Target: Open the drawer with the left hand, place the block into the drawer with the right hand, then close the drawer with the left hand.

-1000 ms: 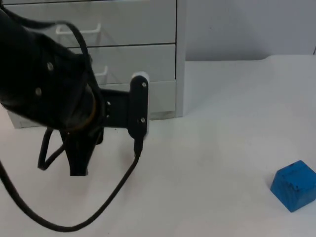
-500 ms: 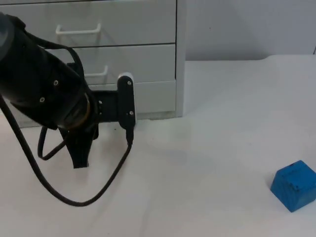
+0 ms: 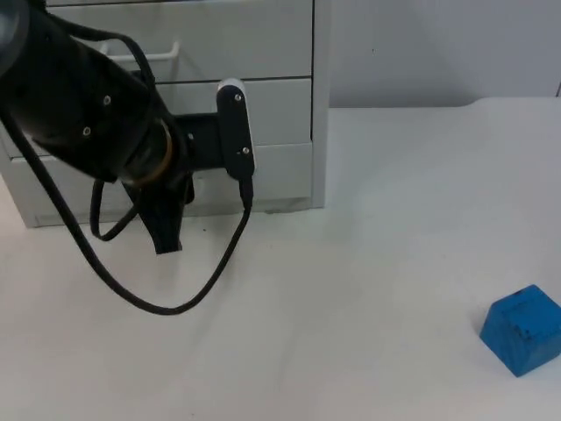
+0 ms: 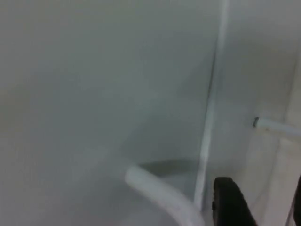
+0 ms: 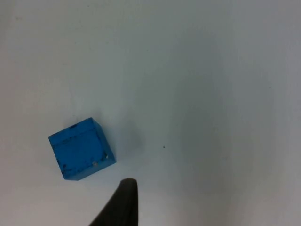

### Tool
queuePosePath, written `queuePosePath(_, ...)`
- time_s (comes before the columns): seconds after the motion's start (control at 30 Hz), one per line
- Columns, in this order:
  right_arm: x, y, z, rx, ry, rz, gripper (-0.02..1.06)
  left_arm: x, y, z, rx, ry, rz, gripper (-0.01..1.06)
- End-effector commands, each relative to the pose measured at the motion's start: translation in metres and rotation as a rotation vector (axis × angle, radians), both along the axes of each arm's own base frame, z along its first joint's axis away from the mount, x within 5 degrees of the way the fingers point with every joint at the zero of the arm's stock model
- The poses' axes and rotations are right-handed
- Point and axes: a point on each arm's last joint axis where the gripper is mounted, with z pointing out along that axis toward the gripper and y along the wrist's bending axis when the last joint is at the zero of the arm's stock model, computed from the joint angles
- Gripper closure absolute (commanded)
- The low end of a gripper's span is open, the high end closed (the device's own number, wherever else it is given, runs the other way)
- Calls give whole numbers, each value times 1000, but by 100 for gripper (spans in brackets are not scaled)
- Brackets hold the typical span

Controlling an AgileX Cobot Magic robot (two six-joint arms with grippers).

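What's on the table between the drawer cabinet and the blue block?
Nothing: in the top view the white table is bare between the drawer cabinet and the blue block.

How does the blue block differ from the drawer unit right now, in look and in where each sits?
The blue block is a saturated blue cube with small dark specks; the drawer unit is pale grey-white with white handles.
The block is far smaller than the drawer unit.
The block lies alone on open table; the drawer unit stands at the back with the left gripper at its front.
Both rest on the table.
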Motion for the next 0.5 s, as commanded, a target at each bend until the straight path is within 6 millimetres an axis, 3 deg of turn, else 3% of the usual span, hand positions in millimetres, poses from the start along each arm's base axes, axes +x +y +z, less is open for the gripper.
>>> queuePosePath(0.0, 1, 0, 3, 2, -19, 3, -1, 5, 4, -5, 2, 7, 16, 69)
queuePosePath(0.3, 1, 0, 3, 2, -23, 2, -1, 4, 5, -26, 11, 64, 13, 69)
queuePosePath(0.47, 1, 0, 3, 0, -23, 3, -1, 2, 3, -28, -13, 75, 68, 69)
